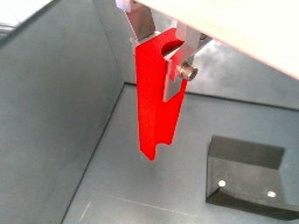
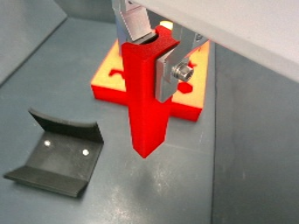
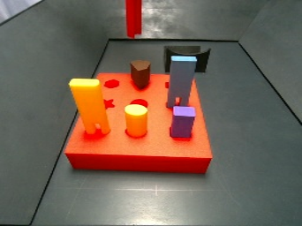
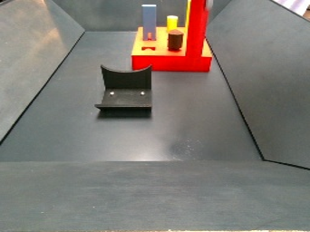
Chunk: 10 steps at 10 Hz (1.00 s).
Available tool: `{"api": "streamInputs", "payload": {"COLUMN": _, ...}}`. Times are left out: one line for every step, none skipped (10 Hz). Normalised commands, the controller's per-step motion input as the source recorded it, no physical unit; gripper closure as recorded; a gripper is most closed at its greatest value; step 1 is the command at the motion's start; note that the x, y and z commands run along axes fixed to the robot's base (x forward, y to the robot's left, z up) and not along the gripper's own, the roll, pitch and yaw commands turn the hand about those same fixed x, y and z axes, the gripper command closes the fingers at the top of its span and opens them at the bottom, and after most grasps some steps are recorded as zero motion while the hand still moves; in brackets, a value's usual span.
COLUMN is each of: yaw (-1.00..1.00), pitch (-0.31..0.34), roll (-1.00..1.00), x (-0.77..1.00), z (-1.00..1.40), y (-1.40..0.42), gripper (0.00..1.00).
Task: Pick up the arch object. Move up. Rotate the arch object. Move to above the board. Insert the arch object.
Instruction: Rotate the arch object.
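In both wrist views the gripper [image 1: 167,54] hung closest to the lens, its silver fingers [image 1: 177,77] clamped on the upper part of the arch object [image 1: 155,101], which pointed straight down with its lower end free in the air, touching nothing. Past that lower end, in a wrist view, the dark fixture [image 2: 59,152] stood on the grey floor [image 2: 222,166] to one side, and the board [image 2: 114,79] lay behind the red piece, partly hidden by it. In a side view the board [image 3: 141,152] sat nearest, carrying a tall orange-yellow block [image 3: 88,108], a short yellow cylinder [image 3: 137,118], a purple block [image 3: 182,121], a blue-grey pillar [image 3: 182,79] and a dark brown peg [image 3: 141,72]; the fixture [image 3: 189,56] stood just beyond it, and the arch object [image 3: 133,18] hung high at the far end, well above the floor and apart from the board
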Motion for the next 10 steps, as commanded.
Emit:
{"api": "streamInputs", "payload": {"yaw": 0.68, "pitch": -0.026, "roll": -0.02, "x": 0.0, "z": 0.0, "y": 0.0, "gripper": 1.0}}
{"api": "streamInputs", "payload": {"yaw": 0.59, "pitch": -0.022, "roll": -0.02, "x": 0.04, "z": -0.15, "y": 0.03, "gripper": 1.0}}
{"api": "streamInputs", "payload": {"yaw": 0.47, "pitch": -0.035, "roll": -0.02, "x": 0.05, "z": -0.12, "y": 0.03, "gripper": 1.0}}
{"api": "streamInputs", "payload": {"yaw": 0.21, "pitch": -0.025, "roll": -0.02, "x": 0.02, "z": -0.06, "y": 0.01, "gripper": 1.0}}
{"api": "streamInputs", "payload": {"yaw": 1.0, "pitch": -0.022, "roll": -0.01, "x": 0.0, "z": 0.0, "y": -0.04, "gripper": 1.0}}
{"api": "streamInputs", "payload": {"yaw": 1.0, "pitch": -0.02, "roll": -0.01, "x": 0.0, "z": 0.01, "y": -0.04, "gripper": 1.0}}
{"api": "streamInputs", "payload": {"yaw": 0.78, "pitch": -0.02, "roll": -0.01, "x": 0.0, "z": 0.01, "y": -0.03, "gripper": 1.0}}
{"api": "streamInputs", "payload": {"yaw": 0.54, "pitch": -0.02, "roll": -0.01, "x": 0.0, "z": 0.01, "y": -0.02, "gripper": 1.0}}
{"api": "streamInputs", "payload": {"yaw": 0.4, "pitch": -0.02, "roll": -0.01, "x": 0.0, "z": 0.01, "y": -0.02, "gripper": 1.0}}
{"api": "streamInputs", "payload": {"yaw": 0.22, "pitch": -0.019, "roll": -0.01, "x": 0.0, "z": 0.0, "y": -0.02, "gripper": 1.0}}
